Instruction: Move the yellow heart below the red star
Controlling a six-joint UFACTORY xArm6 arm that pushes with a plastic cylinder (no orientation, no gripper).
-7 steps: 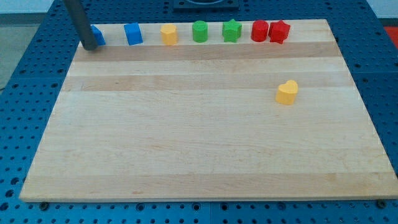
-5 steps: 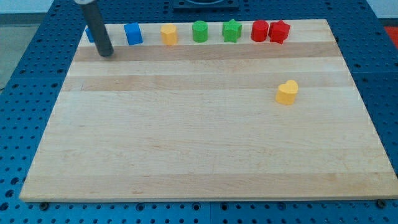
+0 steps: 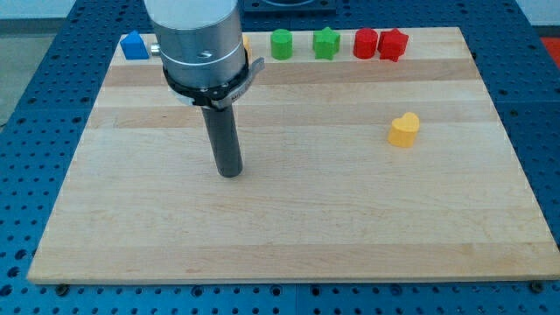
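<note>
My tip (image 3: 229,172) rests on the wooden board (image 3: 289,236), in its left-centre area, with the grey cylindrical arm body (image 3: 197,39) rising above it toward the view's top. The rig carries no gripper, only the dark rod, so nothing is grasped and the tip touches no block. The yellow heart (image 3: 403,129) lies well apart from my tip, toward the view's right and slightly higher in the view. The red star (image 3: 394,44) sits farther toward the view's top right, in the row along the board's top edge, above the yellow heart and a little to its left. Just left of the red star, touching it or nearly so, stands a red cylinder (image 3: 365,42). Continuing back toward my tip along that row are a green star (image 3: 326,43) and a green cylinder (image 3: 281,44). A blue block (image 3: 133,45) sits up and to the left of my tip. The arm body hides the row section directly above my tip, with only a sliver of yellow visible at its right edge.
</note>
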